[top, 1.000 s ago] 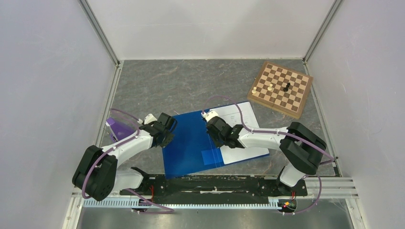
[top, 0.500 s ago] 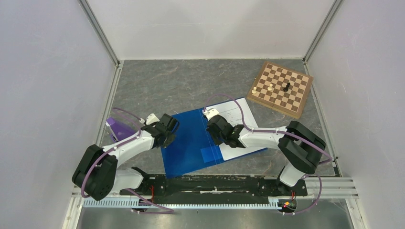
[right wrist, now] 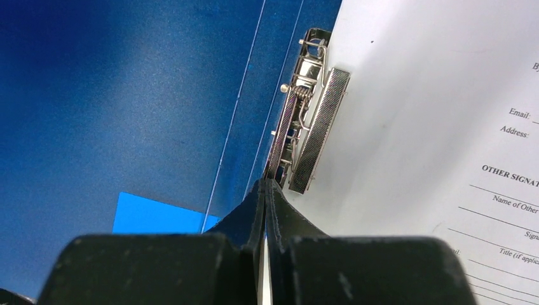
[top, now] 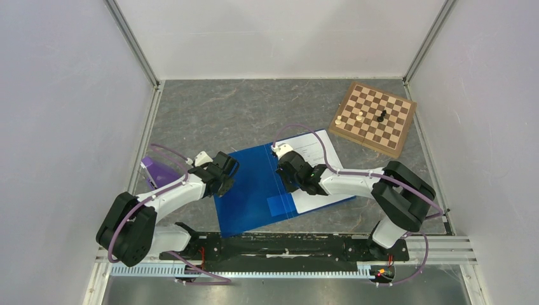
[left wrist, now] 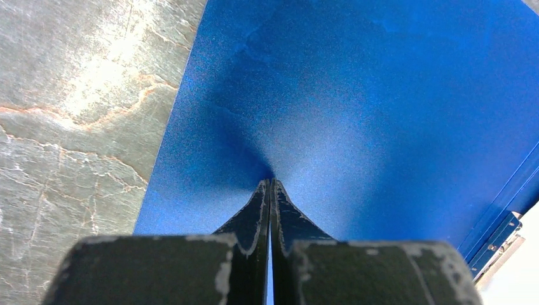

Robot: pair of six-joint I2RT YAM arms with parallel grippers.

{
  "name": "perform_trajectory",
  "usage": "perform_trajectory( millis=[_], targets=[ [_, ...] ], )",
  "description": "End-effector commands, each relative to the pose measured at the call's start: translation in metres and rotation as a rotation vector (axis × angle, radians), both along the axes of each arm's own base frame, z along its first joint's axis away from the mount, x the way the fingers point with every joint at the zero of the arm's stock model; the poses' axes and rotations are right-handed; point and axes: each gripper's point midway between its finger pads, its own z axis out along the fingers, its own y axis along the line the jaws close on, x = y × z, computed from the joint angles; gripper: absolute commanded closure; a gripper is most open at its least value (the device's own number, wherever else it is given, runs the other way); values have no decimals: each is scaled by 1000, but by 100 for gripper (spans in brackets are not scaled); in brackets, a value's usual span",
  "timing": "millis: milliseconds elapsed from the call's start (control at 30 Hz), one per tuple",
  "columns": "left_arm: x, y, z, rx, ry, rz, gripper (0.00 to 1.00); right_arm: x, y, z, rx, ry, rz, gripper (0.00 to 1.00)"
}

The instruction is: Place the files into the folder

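The blue folder (top: 251, 190) lies open on the grey table. Its left cover also shows in the left wrist view (left wrist: 381, 114). The white printed files (top: 318, 166) lie on its right half, beside the metal clip (right wrist: 305, 114) at the spine. My left gripper (top: 229, 170) is shut. Its tips (left wrist: 269, 182) press into the blue cover near its left edge and dent it. My right gripper (top: 284, 166) is shut, its tips (right wrist: 265, 182) at the near end of the clip, between the cover (right wrist: 127, 95) and the files (right wrist: 432, 95). A paler blue patch (right wrist: 159, 213) shows on the cover.
A brown chessboard (top: 375, 118) with a few pieces stands at the back right. A purple object (top: 156, 170) lies at the left wall beside my left arm. White enclosure walls ring the table.
The folder and files have shifted a little away from the arm bases and turned slightly. Both shut grippers have barely moved, staying on the cover and at the spine.
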Motion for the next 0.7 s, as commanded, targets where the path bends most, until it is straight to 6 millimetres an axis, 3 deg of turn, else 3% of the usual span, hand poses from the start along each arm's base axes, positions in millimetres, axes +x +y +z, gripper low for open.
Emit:
perform_trajectory(
  millis=[0,667],
  targets=[
    [-19,9,-18,30,71,30,98,-50,-50,-45,-217,232,41,100],
    [-17,8,-18,35,73,19,98,-22,-32,-15,-170,152,0,100]
  ],
)
